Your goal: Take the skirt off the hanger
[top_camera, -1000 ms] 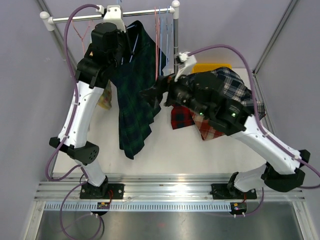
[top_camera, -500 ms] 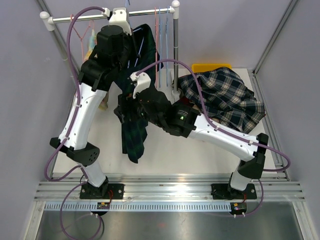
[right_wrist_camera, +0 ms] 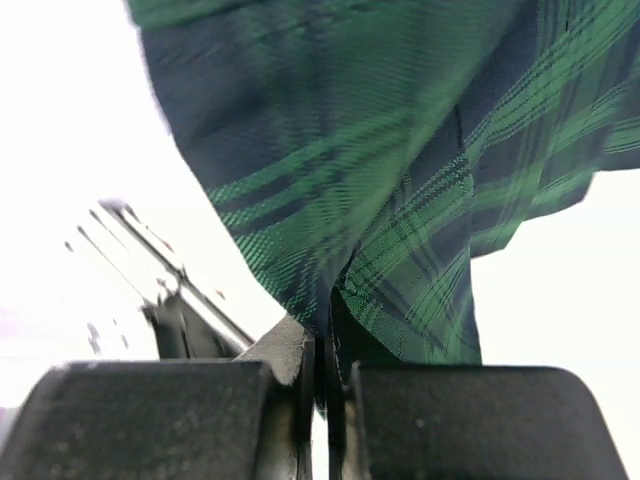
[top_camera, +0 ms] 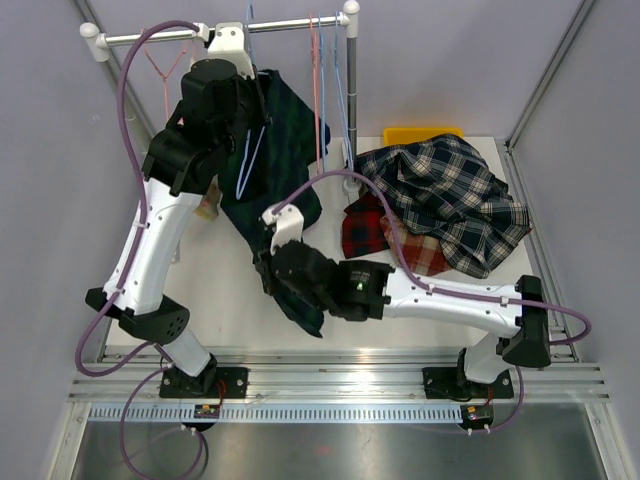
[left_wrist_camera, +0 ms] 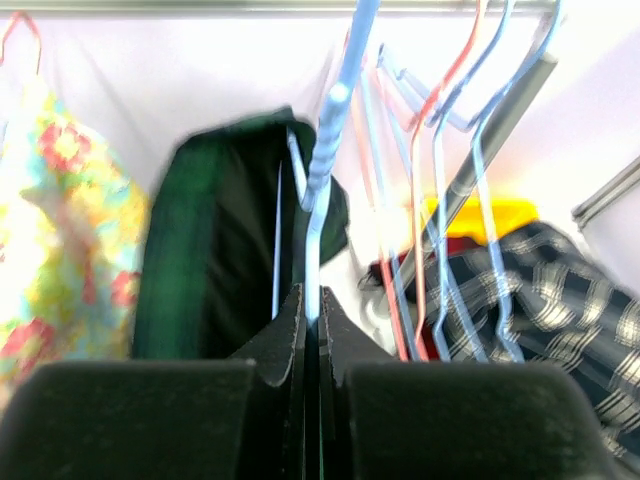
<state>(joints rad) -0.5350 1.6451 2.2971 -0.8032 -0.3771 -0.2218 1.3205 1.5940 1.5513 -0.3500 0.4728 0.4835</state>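
The dark green plaid skirt [top_camera: 288, 140] hangs from a light blue hanger [top_camera: 246, 152] near the rail and trails down toward the table's front. High up by the rail, my left gripper [top_camera: 250, 118] is shut on the hanger's wire [left_wrist_camera: 316, 250], just below the hook [left_wrist_camera: 312, 300]. In the left wrist view the skirt [left_wrist_camera: 215, 260] sits left of the wire. My right gripper [top_camera: 268, 272] is well above the table, shut on the skirt's lower part. In the right wrist view a fold of the green plaid cloth [right_wrist_camera: 400, 150] is pinched between the closed fingers [right_wrist_camera: 325, 335].
A clothes rail [top_camera: 160, 37] crosses the back, with empty pink and blue hangers [top_camera: 325, 90] at its right end. A floral garment [left_wrist_camera: 60, 230] hangs at the left. A pile of plaid garments [top_camera: 450, 195], a red plaid one [top_camera: 362, 232] and a yellow bin [top_camera: 425, 133] lie at the right.
My right arm swung from over the garment pile to the left and toward the front, and its jaws went from open to shut on the skirt's lower part. The left gripper kept its hold on the hanger.
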